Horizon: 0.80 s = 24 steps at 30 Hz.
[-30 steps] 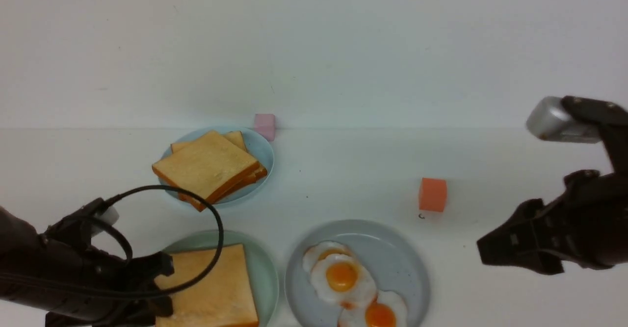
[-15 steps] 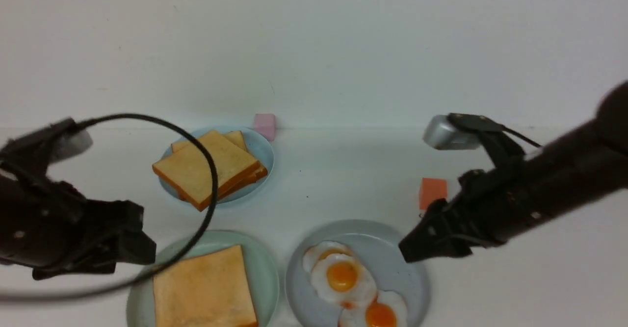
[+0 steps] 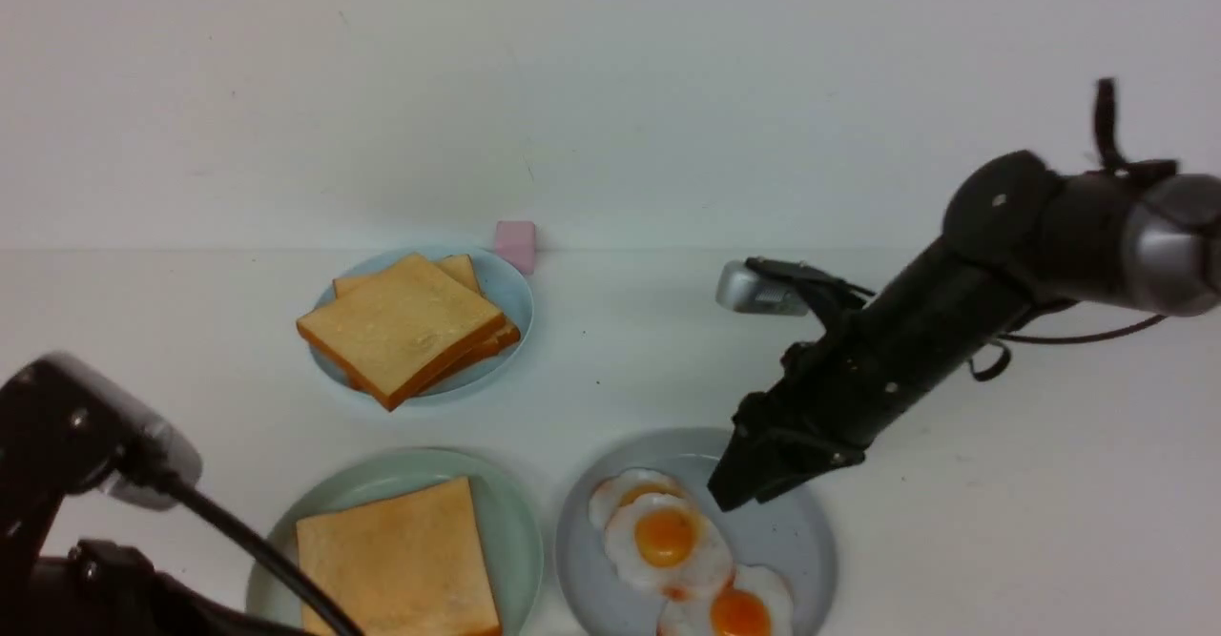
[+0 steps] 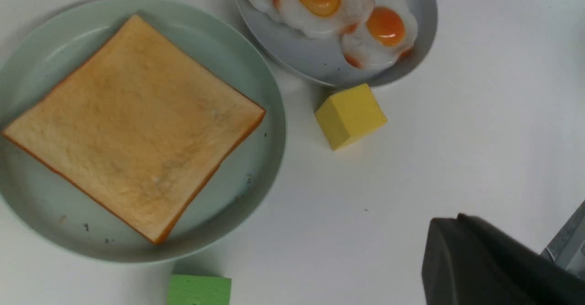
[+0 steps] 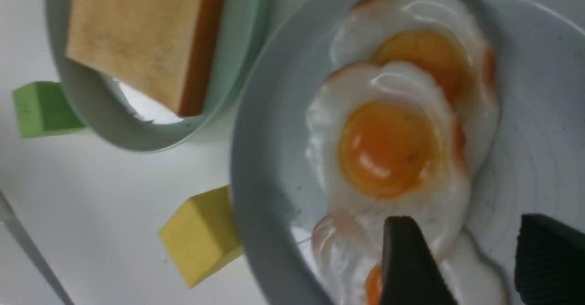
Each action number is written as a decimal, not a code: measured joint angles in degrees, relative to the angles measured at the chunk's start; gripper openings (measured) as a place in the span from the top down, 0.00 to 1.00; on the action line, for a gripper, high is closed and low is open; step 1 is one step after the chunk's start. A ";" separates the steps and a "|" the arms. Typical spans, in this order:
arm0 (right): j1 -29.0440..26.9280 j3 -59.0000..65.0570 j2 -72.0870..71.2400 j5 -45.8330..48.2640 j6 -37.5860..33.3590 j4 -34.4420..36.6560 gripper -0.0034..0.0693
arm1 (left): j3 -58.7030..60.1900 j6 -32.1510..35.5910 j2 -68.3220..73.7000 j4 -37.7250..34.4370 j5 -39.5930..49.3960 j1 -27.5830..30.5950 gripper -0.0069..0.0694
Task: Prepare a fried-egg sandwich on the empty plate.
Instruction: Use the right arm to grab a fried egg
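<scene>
Three fried eggs (image 3: 665, 536) overlap on the grey-blue plate (image 3: 799, 560), so the right gripper (image 3: 733, 488), jaws apart and empty, should pinch only the topmost one's white rim.

A square golden toast (image 3: 396, 560) lies flat on the mint plate (image 3: 510, 526). The plate sits at the near left, its rim bare.

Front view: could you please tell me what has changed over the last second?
The right end effector swung left, open, over the fried eggs. The left arm drew back from the toast slice on the mint-green plate. The food and plates stayed put.
</scene>
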 joint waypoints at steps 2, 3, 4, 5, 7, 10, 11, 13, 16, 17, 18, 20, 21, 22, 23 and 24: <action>0.00 -0.92 1.40 0.00 -0.07 0.06 0.47 | 0.26 0.46 0.00 -0.36 -0.21 0.00 0.93; 0.00 -1.66 2.25 0.00 -0.06 0.21 0.47 | 0.45 0.73 0.00 -0.66 -0.30 0.00 0.93; 0.00 -2.31 3.18 0.00 -0.13 0.46 0.47 | 0.51 0.86 0.00 -0.91 -0.43 0.00 0.93; 0.00 -3.03 4.52 0.00 -0.20 0.74 0.47 | 0.56 1.00 0.00 -0.93 -0.85 0.00 0.93; 0.00 -3.46 5.71 -0.30 -0.39 1.72 0.47 | 0.56 1.00 0.00 -1.05 -1.39 0.00 0.93; 0.00 -3.51 6.87 -0.79 -0.93 3.19 0.47 | 0.56 1.00 0.00 -1.11 -2.04 0.00 0.93; 0.00 -3.51 7.19 -0.83 -1.25 3.66 0.47 | 0.56 1.00 0.00 -1.11 -2.21 0.00 0.93; 0.00 -3.51 7.54 -0.77 -1.57 4.61 0.47 | 0.56 1.02 0.00 -1.11 -2.34 0.00 0.93; 0.00 -3.51 7.65 -0.77 -1.72 5.11 0.48 | 0.56 1.07 0.00 -1.17 -2.54 0.00 0.93; 0.00 -3.51 7.65 -0.77 -1.72 5.25 0.49 | 0.56 1.07 0.00 -1.17 -2.73 0.00 0.93; 0.00 -3.51 7.65 -0.77 -1.73 5.40 0.49 | 0.56 1.07 0.00 -1.28 -2.79 0.00 0.93; 0.00 -3.51 7.71 -0.77 -1.91 5.54 0.52 | 0.56 1.07 0.00 -1.45 -3.01 0.00 0.93; 0.00 -3.51 7.77 -0.77 -1.91 5.62 0.54 | 0.56 1.07 0.00 -1.58 -3.01 0.00 0.93; 0.00 -3.51 7.96 -0.77 -1.91 5.61 0.56 | 0.56 1.07 0.00 -1.65 -3.07 0.00 0.93; 0.00 -3.51 7.93 -0.77 -1.91 5.61 0.56 | 0.56 1.07 0.00 -1.72 -3.07 0.00 0.93; 0.00 -3.51 8.27 -0.77 -1.91 5.82 0.59 | 0.56 1.07 0.00 -1.72 -3.13 0.00 0.93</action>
